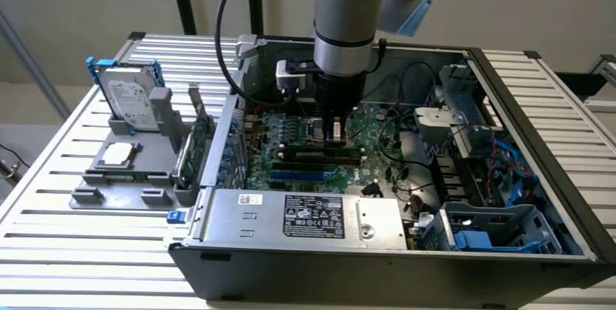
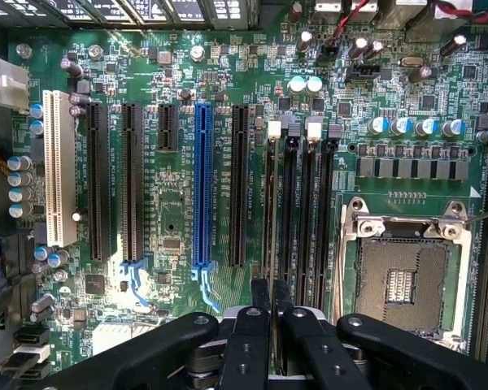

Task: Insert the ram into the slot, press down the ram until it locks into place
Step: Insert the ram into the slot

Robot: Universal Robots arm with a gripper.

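Hard drive (image 1: pixel 130 101), blue slot (image 2: pixel 202 185), CPU socket (image 2: pixel 407 280).

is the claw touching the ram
Touching. In the wrist view the claw is shut on both sides of the ram, seen edge-on, with no gap.

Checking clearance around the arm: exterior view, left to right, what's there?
Hard drive → upright green card → gripper shut on the memory stick → blue plastic part.
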